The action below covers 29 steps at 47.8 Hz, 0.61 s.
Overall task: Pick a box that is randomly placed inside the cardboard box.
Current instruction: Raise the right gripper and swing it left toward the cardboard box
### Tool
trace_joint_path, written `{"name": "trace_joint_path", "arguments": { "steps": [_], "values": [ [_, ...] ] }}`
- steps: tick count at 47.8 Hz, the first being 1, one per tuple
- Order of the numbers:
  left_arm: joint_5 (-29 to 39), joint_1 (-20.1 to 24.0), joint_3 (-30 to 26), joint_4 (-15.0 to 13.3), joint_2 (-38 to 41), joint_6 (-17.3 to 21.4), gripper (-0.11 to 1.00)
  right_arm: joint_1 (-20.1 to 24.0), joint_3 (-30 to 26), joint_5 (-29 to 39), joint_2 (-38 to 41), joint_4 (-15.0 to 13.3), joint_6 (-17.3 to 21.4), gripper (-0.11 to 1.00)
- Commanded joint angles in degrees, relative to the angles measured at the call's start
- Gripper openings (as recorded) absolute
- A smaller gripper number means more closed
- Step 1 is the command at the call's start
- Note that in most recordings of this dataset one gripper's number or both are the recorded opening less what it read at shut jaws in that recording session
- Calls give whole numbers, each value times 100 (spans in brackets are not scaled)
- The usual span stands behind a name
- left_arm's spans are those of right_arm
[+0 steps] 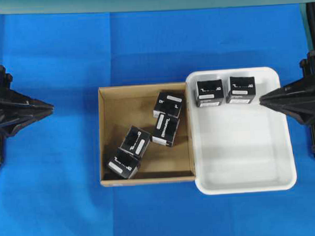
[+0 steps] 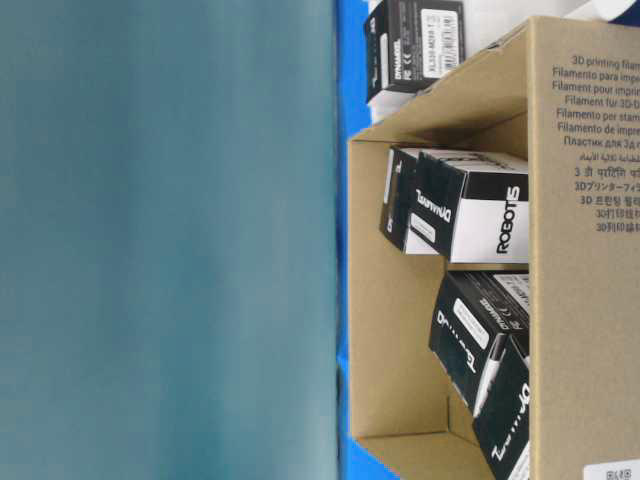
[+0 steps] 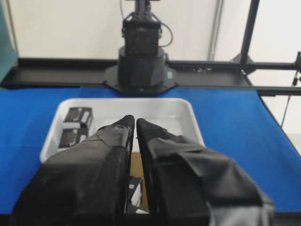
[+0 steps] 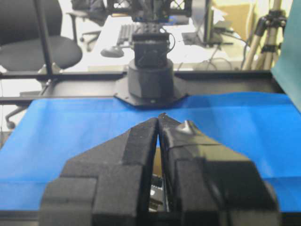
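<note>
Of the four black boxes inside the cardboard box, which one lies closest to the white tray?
The topmost box, up by the far wall of the cardboard box; it sits nearest the tray, the others farther left.

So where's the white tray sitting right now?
In the overhead view the white tray sits right of centre, touching the cardboard box's right wall, with two black boxes along its far edge.

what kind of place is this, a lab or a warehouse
Most likely a robotics lab: a blue-covered table with an arm at each side, and behind it an office chair, a desk with a keyboard and a tripod.
</note>
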Motion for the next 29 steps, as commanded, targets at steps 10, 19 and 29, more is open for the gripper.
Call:
{"name": "trace_joint_path", "arguments": {
  "steps": [10,19,29],
  "values": [
    [686,237,-378,79,88,-193,-1,-316,-1125,1951,290,396,176,1],
    [1125,237,-624,70,-53,-211,-6,-299,-2065,3656,738,396,185,0],
    [2206,220,-967,70,-114,-325,-6,-211,-3173,5212,1582,396,141,0]
  ]
}}
